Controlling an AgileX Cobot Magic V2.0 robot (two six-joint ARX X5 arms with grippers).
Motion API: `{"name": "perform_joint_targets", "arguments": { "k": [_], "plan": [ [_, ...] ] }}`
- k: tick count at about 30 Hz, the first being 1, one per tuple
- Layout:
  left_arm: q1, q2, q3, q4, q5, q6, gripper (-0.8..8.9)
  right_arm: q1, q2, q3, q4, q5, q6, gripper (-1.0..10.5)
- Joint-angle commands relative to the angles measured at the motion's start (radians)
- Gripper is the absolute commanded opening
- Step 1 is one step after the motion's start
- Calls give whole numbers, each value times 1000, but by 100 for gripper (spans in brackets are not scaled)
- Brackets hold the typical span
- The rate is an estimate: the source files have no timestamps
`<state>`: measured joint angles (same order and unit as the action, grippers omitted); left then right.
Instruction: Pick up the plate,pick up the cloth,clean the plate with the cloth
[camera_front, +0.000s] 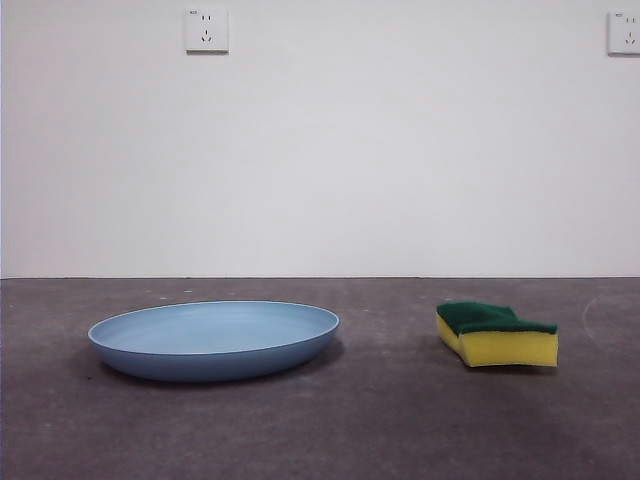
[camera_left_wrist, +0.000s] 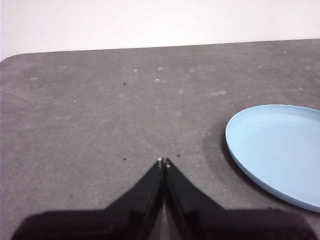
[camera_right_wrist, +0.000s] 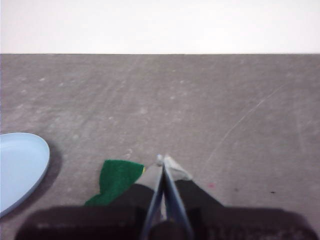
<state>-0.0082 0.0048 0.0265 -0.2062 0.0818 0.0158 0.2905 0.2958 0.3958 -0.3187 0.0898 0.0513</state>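
Worktop: flat grey, matte, lightly speckled and scuffed, plain white wall behind with two sockets; it carries both task items, laid well apart so each arm likely gets its own target without crossing. Plate: wide, shallow, round, light-blue smooth plastic with a thin plain rim, sitting flat and upright, nothing on it; slight sheen, so I'd expect it to be slippery and to need a rim pinch, since the low lip gives little to grab. Sponge stands in for the cloth: small block, yellow foam body with dark green scouring layer on top, wavy edge, lying flat with green side up, so the abrasive face is away from the worktop; soft and compressible, should take a squeeze easily. Left gripper: jaws pressed together with nothing between them, hovering over bare worktop with the plate off to one side and near, not touching; matches a plate-side assignment. Right gripper: jaws also closed on nothing, sponge's green corner showing just beside them and partly hidden by the gripper body, plate edge further off. Neither arm shows in the front view, so both are up and clear. Judgement: task at the very start, nothing picked up yet; jaws must open first.
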Motion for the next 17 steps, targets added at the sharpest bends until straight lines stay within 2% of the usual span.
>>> {"name": "perform_joint_targets", "arguments": {
  "k": [1, 5, 9, 17],
  "plan": [
    [3, -3, -9, -8, 0, 5, -3, -64, -92, -109, 110, -139, -24, 2],
    [3, -3, -9, -8, 0, 5, -3, -101, -204, -235, 211, -217, -58, 2],
    [3, -3, -9, -8, 0, 5, -3, -101, -294, -311, 214, -216, -72, 2],
    [3, -3, -9, -8, 0, 5, -3, -101, -294, -342, 206, -214, -68, 2]
  ]
}}
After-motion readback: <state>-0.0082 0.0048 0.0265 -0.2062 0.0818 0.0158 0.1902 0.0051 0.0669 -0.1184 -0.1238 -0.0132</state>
